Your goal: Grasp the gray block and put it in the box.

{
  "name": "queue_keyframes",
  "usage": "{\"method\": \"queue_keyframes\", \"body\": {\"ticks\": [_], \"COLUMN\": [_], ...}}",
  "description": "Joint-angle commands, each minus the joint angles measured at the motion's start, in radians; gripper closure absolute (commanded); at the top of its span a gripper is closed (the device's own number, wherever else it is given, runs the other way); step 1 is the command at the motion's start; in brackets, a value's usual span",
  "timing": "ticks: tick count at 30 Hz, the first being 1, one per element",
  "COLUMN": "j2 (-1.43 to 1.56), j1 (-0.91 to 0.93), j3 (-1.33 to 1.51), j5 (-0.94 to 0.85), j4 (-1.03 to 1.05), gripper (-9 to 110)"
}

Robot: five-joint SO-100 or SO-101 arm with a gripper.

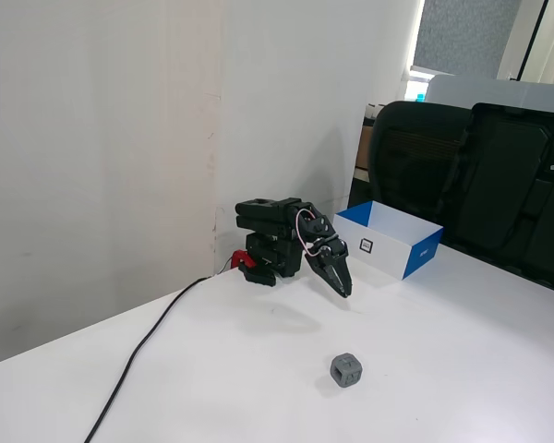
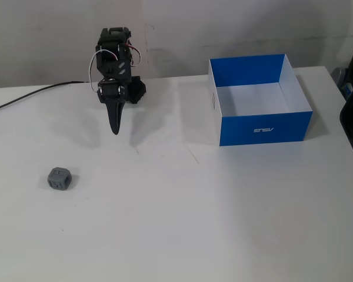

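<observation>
The white table (image 2: 223,223) has wide bare surface across its middle and near side in a fixed view, with nothing between the gray block (image 2: 59,178) and the box (image 2: 265,127). The block sits alone on the tabletop toward the left of that view, well apart from the box, which stands at the far right near the back edge. In the other fixed view the block (image 1: 346,370) rests in the foreground and the box (image 1: 390,244) stands behind it, close to the table's far edge, with black chairs (image 1: 471,175) just beyond. The box's white side carries a small square mark; its other outer walls are blue and its inside is white and blue and holds nothing.

A black cable (image 1: 138,355) runs across the table from the arm's base toward the near left corner in that view, and a wall (image 1: 102,138) rises directly behind the arm, so free room lies only toward the front and toward the box side.

The arm (image 2: 114,53) is folded low over its base at the back of the table. Its gripper (image 2: 114,130) slopes down and forward, tip above the surface, well apart from the block and the box. The fingers look pressed together into a single narrow point and empty, though at this distance a slight gap could not be told. Its shadow lies on the table just beside the tip.
</observation>
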Motion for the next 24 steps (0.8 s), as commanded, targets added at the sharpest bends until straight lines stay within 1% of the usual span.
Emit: {"method": "queue_keyframes", "body": {"ticks": [1,8,15,20,24], "j2": [0.017,0.017,0.017,0.017,0.015], "j1": [0.006,-0.037,-0.097,-0.144,-0.176], "j3": [0.064,0.044,-0.118,-0.215,-0.276], "j5": [0.003,0.002,-0.028,-0.086,-0.094], "j4": [-0.021,0.000,0.156,0.212,0.241], "gripper": [101,101,101,101,101]}}
